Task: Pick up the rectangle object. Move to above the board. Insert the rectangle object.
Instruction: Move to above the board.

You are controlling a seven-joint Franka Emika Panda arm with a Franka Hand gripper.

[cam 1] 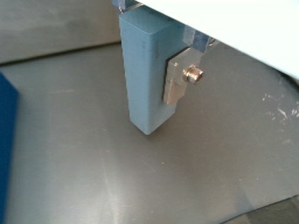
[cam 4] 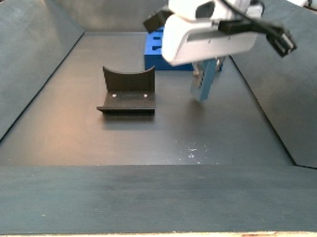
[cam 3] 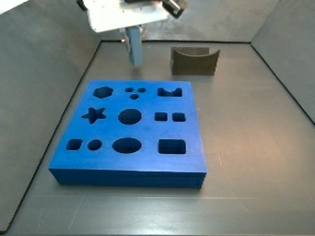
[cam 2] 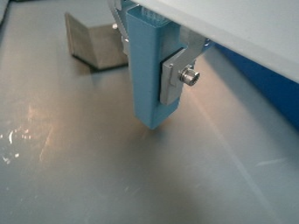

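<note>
The rectangle object [cam 1: 149, 74] stands upright, its long axis vertical, lower end pointing down at the grey counter [cam 1: 198, 166] and hanging just above it. The hand [cam 2: 156, 66] is clamped on its upper part. In a side view it hangs beyond the far edge of the board [cam 3: 132, 129], not over it. No writing or labels are readable anywhere.
</note>
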